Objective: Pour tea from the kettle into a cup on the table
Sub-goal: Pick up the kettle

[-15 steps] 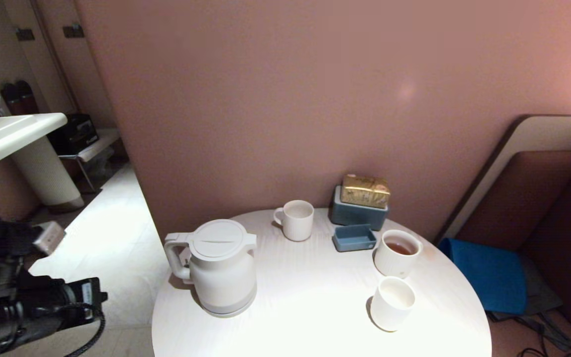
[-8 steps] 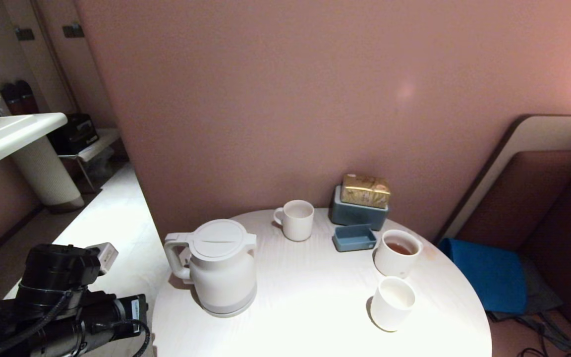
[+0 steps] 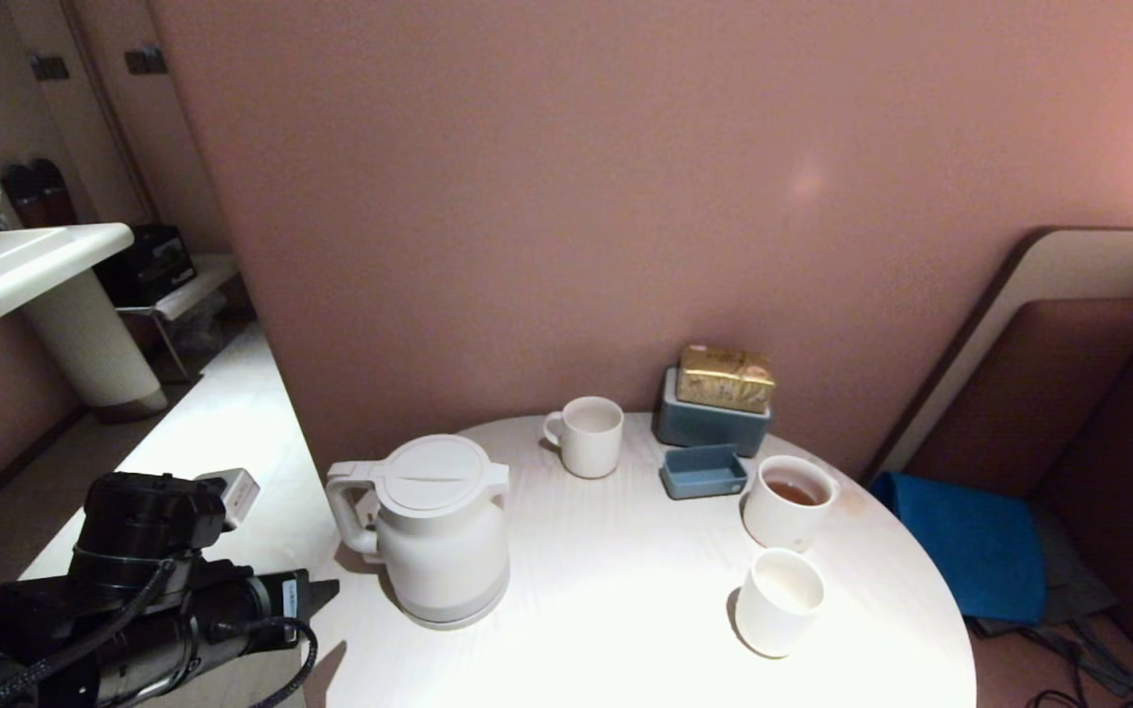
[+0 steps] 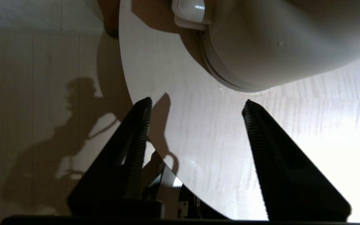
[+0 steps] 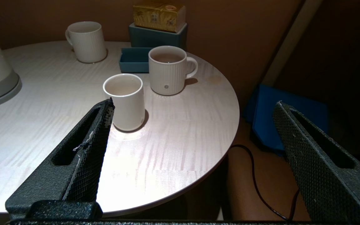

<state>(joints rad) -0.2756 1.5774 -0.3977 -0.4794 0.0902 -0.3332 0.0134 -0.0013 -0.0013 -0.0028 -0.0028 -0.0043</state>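
The kettle (image 3: 439, 531) stands upright on the left part of the round white surface (image 3: 606, 610), its long axis vertical, its flat lid level on top. Its loop handle (image 3: 345, 511) sticks out to the left, toward the surface's rim and the left arm; its small spout faces the opposite way, toward the cups. The left tool (image 3: 326, 593) hangs low at that rim, just beside the kettle's base and below the handle, touching neither. In the left wrist view its two toothed fingers (image 4: 136, 140) stand spread apart with nothing between them, one past the rim, the other over the surface, and the kettle's grey base band (image 4: 230, 78) lies just ahead.

The cup (image 3: 778, 602) sits upright near the front right of the surface, well apart from the kettle, with bare tabletop between them. Just behind it stands a ribbed mug (image 3: 789, 501) holding reddish-brown tea (image 3: 791, 493). Farther back are a small blue tray (image 3: 703, 472), a blue box (image 3: 709, 423) with a gold packet (image 3: 725, 378) on it, and a second white mug (image 3: 586, 436) near the wall.

The right tool (image 5: 192, 103) is parked off the surface's front right rim, its fingers wide apart and empty, the cup just beyond one fingertip.
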